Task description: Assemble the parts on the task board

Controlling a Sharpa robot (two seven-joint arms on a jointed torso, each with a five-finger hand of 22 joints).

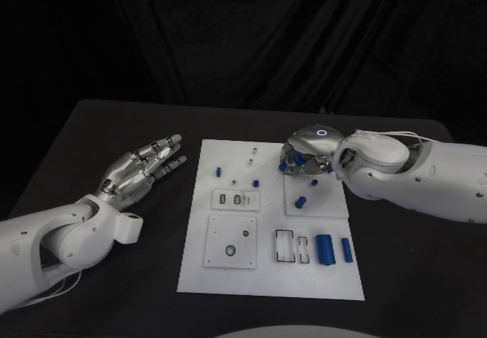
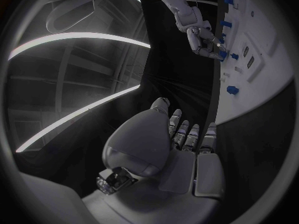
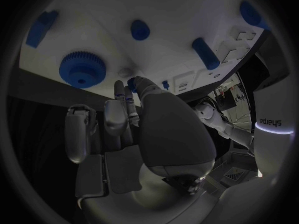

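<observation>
Presently the right hand (image 1: 305, 156) hangs fingers-down over the task board's (image 1: 193, 278) far edge, its grasp indeterminate, blue parts (image 1: 300, 203) just nearer; the left hand (image 1: 142, 169) lies spread and empty beside it.

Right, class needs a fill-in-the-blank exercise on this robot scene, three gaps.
1. The left hand lies beside the task board with its fingers ____.
2. The right hand is over the board's ____ edge.
3. The small parts on the board are coloured ____.

Missing words: spread; far; blue
</observation>
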